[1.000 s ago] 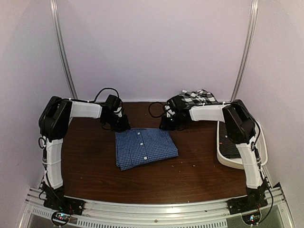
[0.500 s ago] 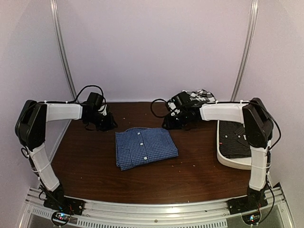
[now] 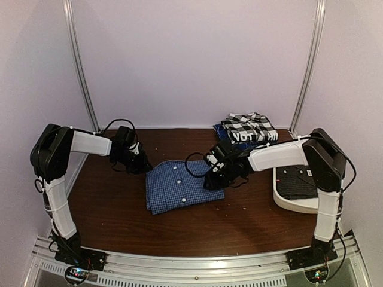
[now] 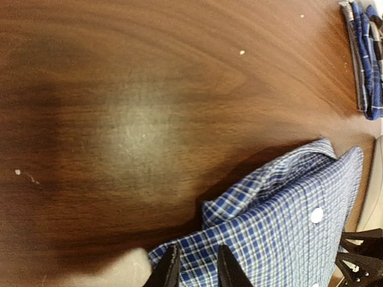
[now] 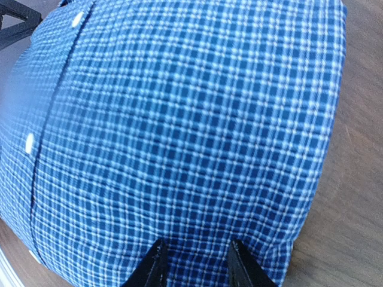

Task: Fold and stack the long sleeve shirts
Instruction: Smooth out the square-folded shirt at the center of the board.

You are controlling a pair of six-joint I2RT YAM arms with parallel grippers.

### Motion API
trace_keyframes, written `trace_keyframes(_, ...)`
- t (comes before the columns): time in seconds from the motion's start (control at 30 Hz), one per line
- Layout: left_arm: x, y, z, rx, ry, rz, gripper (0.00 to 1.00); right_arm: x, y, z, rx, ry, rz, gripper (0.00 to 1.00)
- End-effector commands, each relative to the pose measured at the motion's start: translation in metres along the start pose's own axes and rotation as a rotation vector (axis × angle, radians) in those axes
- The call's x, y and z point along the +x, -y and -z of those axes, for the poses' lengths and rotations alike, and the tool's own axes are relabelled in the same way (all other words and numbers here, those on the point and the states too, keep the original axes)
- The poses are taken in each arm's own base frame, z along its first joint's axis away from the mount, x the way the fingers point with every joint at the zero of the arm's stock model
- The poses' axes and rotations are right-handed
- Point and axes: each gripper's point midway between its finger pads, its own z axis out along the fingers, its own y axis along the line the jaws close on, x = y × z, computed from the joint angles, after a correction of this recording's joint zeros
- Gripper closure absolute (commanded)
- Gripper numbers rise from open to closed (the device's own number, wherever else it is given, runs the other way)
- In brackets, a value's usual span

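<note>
White tub (image 3: 297,207) with dark cloth (image 3: 294,183) inside

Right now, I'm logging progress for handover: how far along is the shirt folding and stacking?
Done: the black-and-white check shirt sits stacked on the dark blue shirt at the back. In hand: the folded blue fine-check shirt, with the left pincer and right pincer open at its edges. Left: moving it onto that stack.
</note>
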Motion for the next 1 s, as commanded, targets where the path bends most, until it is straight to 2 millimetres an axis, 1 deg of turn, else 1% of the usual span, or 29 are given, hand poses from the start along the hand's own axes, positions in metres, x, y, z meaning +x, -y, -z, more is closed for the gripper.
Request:
trace_keyframes(0.0, -0.002, -0.013, -0.011, -0.011, 0.0, 0.033, 0.78, 0.01, 0.004, 0.014, 0.025, 0.025, -0.011, 0.64)
trace_keyframes(0.1, 0.0, -0.019, -0.012, -0.024, -0.008, 0.033, 0.78, 0.023, 0.006, 0.017, 0.026, 0.017, -0.019, 0.64)
trace_keyframes(0.17, -0.002, -0.019, -0.008, -0.037, -0.005, 0.026, 0.78, 0.029, 0.007, 0.02, 0.026, 0.014, -0.025, 0.64)
trace_keyframes(0.27, -0.001, -0.017, 0.001, -0.022, -0.008, 0.017, 0.76, 0.037, 0.007, 0.022, 0.022, 0.013, -0.03, 0.64)
trace_keyframes(0.33, 0.0, -0.018, 0.011, -0.019, -0.005, 0.014, 0.75, 0.041, 0.007, 0.023, 0.02, 0.011, -0.032, 0.64)
trace_keyframes(0.4, 0.004, -0.017, 0.021, -0.022, -0.003, 0.003, 0.73, 0.046, 0.008, 0.022, 0.017, 0.008, -0.041, 0.64)
trace_keyframes(0.43, 0.01, -0.02, 0.025, -0.029, -0.01, 0.004, 0.71, 0.048, 0.008, 0.022, 0.012, 0.006, -0.045, 0.64)
trace_keyframes(0.47, 0.012, -0.018, 0.03, -0.025, -0.006, -0.001, 0.69, 0.049, 0.007, 0.022, 0.008, 0.009, -0.049, 0.64)
trace_keyframes(0.63, 0.047, -0.023, 0.048, -0.008, -0.046, 0.015, 0.58, 0.051, 0.007, 0.024, 0.002, 0.016, -0.055, 0.64)
trace_keyframes(0.77, 0.078, -0.028, 0.056, 0.022, -0.083, 0.039, 0.52, 0.048, 0.004, 0.028, -0.007, 0.027, -0.055, 0.64)
trace_keyframes(0.83, 0.092, -0.024, 0.06, 0.053, -0.096, 0.045, 0.49, 0.045, 0.002, 0.03, -0.01, 0.035, -0.055, 0.58)
trace_keyframes(0.9, 0.104, -0.023, 0.061, 0.067, -0.108, 0.043, 0.44, 0.04, -0.001, 0.033, -0.019, 0.045, -0.054, 0.48)
trace_keyframes(0.97, 0.119, -0.021, 0.06, 0.087, -0.132, 0.04, 0.42, 0.035, -0.004, 0.034, -0.029, 0.055, -0.052, 0.41)
